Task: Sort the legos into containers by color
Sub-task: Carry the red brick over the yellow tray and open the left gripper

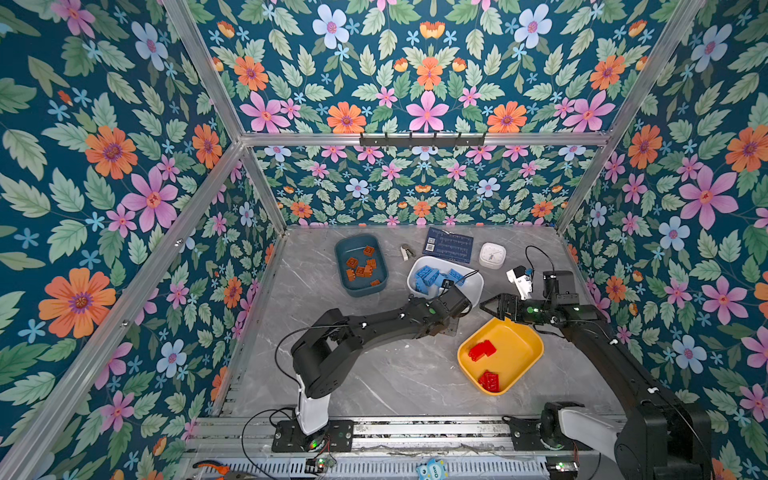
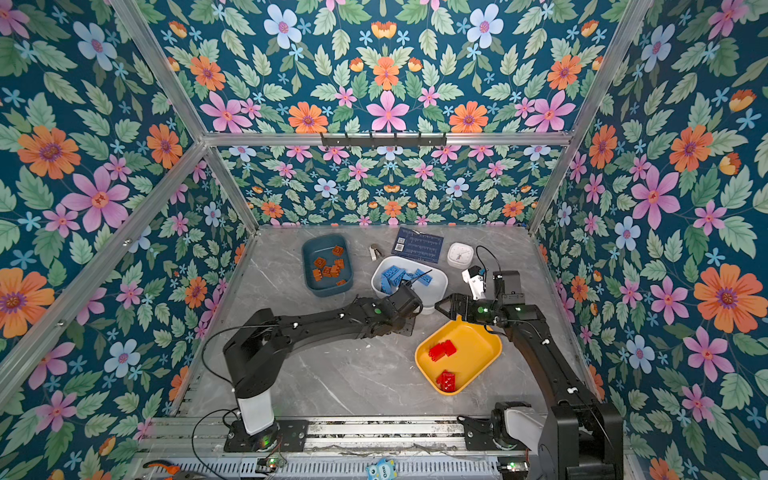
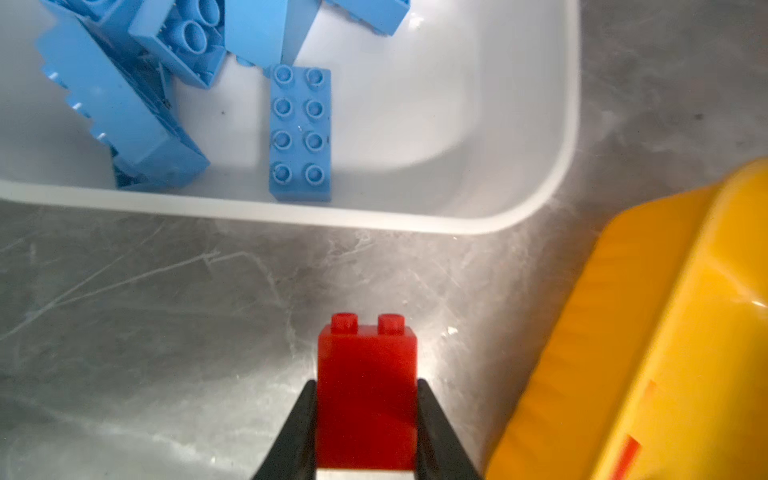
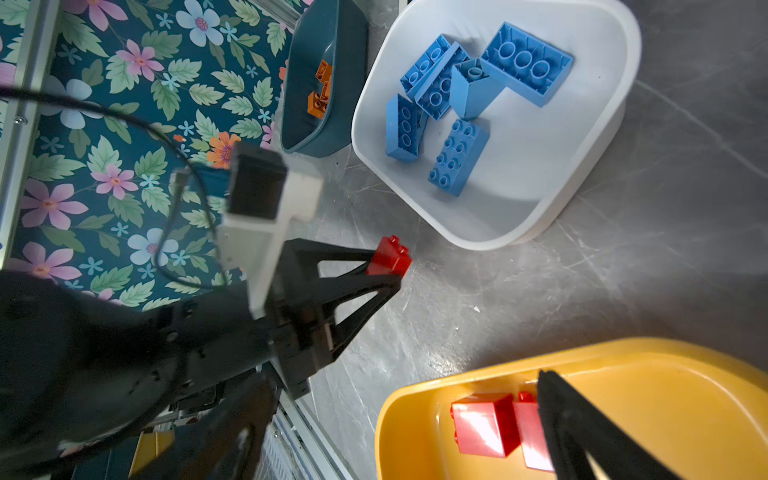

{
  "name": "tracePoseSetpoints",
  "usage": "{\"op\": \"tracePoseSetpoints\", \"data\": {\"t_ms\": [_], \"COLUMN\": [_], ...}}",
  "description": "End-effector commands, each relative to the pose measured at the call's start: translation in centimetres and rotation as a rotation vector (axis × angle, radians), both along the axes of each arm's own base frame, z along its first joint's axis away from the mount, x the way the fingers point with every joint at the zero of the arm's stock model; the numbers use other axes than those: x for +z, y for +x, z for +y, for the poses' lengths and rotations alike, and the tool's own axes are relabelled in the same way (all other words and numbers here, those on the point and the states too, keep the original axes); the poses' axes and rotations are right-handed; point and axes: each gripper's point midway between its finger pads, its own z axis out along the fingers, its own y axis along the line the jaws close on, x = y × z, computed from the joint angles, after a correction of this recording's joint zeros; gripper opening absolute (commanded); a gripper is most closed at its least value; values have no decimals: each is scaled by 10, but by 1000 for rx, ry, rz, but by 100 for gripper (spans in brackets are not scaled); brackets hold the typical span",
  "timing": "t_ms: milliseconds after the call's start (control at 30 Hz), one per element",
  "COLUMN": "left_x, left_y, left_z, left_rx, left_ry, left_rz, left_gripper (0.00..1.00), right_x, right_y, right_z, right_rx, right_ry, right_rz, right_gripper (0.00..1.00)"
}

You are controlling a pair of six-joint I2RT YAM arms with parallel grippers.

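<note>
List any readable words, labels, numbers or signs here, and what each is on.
No text reads clearly.
Flat dark blue card: square codes and printed lines, too small.
Small white square clock: dial marks too small.
Light blue owl-faced tag, low in both top views: short word, blurred.
</note>
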Motion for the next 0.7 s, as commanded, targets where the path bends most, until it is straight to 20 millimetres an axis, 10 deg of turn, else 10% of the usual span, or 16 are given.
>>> {"op": "tracePoseSetpoints", "data": {"t_ms": [0, 433, 667], "left_x": [19, 23, 26], "left_y": [-29, -99, -102], "left_z": [-14, -94, -97], "left_rx": [-105, -381, -429], "left_ry": [-93, -334, -345], "left_rz": [42, 130, 116], "left_gripper": [24, 26, 62], "right_x": [3, 8, 6], "right_y": [2, 8, 4], "right_z": [-1, -7, -10], "right_rx": [-4, -24, -31], "right_ry": [-13, -57, -78], "right_rz": [-11, -8, 6], "right_gripper": [99, 99, 99]}}
